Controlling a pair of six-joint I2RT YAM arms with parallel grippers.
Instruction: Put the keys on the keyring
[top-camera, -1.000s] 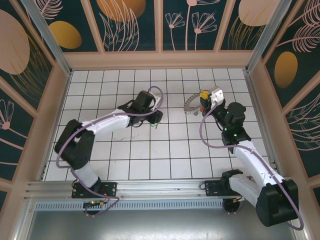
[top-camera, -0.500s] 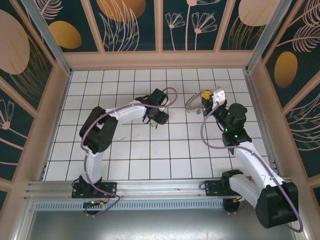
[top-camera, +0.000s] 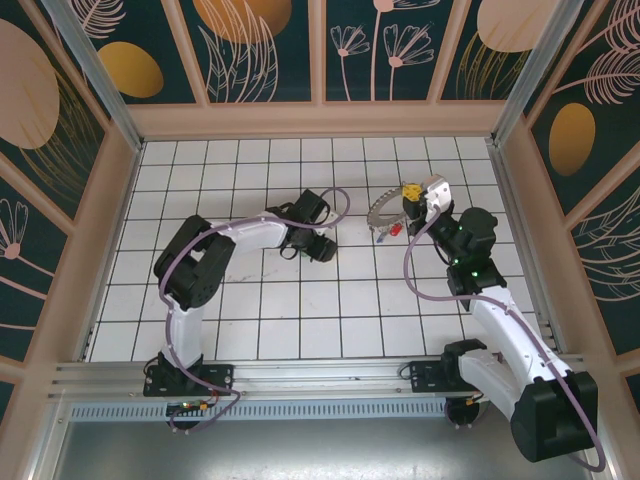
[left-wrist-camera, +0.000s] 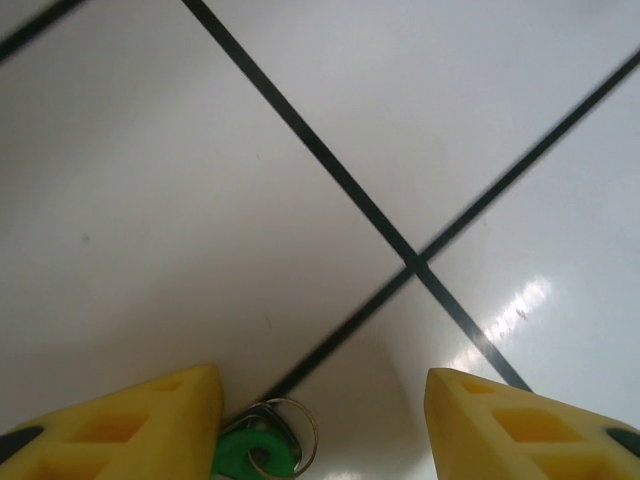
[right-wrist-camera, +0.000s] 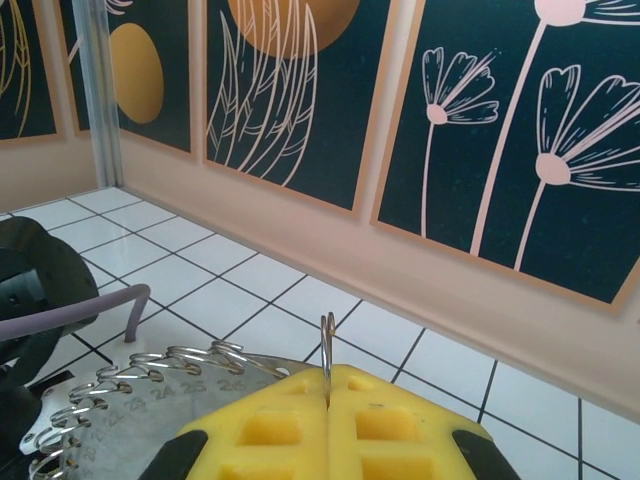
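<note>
The step in hand is picking up the green key (left-wrist-camera: 250, 452). It lies flat on the white tiled table (top-camera: 250, 320), about midway between the left and right edges and a little nearer the far edge than the near one. A small split ring (left-wrist-camera: 290, 435) is threaded through its head. The left hand (left-wrist-camera: 320, 400) is down low over it, released. Its yellow fingers (left-wrist-camera: 130, 420) stand well apart, with the key between them but close against one finger and off-centre in the gap. Nothing is gripped yet.

The keyring (right-wrist-camera: 130, 400) is up off the table toward the far right corner. The right hand (right-wrist-camera: 328, 385) is clenched on one wire of its scalloped edge, and the ring fans out flat toward the left arm. In the top view a small red speck (top-camera: 396, 229) sits at the ring's near rim. It may be the red key already hung there, though it is too small to be sure.

The next move, as I judge it, is a small sideways shift of the left hand to centre the key, then a squeeze on the plastic head — not on the thin split ring, which would likely slip. After that comes a lift and a carry across to the held keyring. The threading will demand fine alignment, since the ring looks floppy and is held at only one point.
</note>
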